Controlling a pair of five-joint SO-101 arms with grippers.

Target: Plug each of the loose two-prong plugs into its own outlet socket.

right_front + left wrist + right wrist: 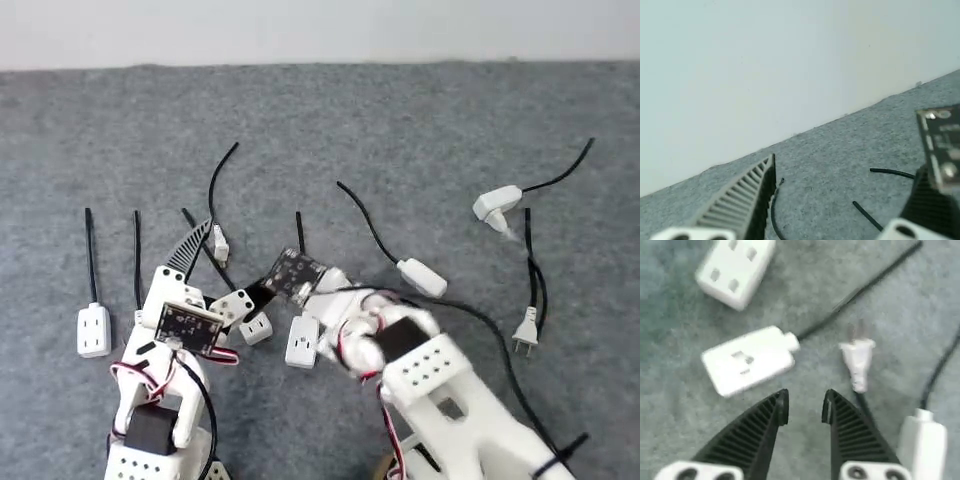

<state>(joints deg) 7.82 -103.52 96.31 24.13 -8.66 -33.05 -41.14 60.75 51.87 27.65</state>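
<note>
Several white outlet sockets lie on the grey carpet: one at the far left [93,330] and two near the middle [255,328] [302,340]. Loose plugs on black cords lie at the centre left [220,243] and at the right [525,330]. My right gripper [805,407] hovers open with nothing between its fingers. Just ahead of it lie a socket [747,360] and a two-prong plug [857,357], with a second socket [735,270] farther off. My left gripper [238,258] stands wide open and raised, one ribbed finger [745,205] pointing at the wall.
Two more white corded pieces lie right of centre [420,277] and at the back right [497,205]. The right arm's circuit board [295,272] sits close to the left gripper's far finger [925,200]. Black cords cross the carpet. A pale wall [765,60] borders the far edge.
</note>
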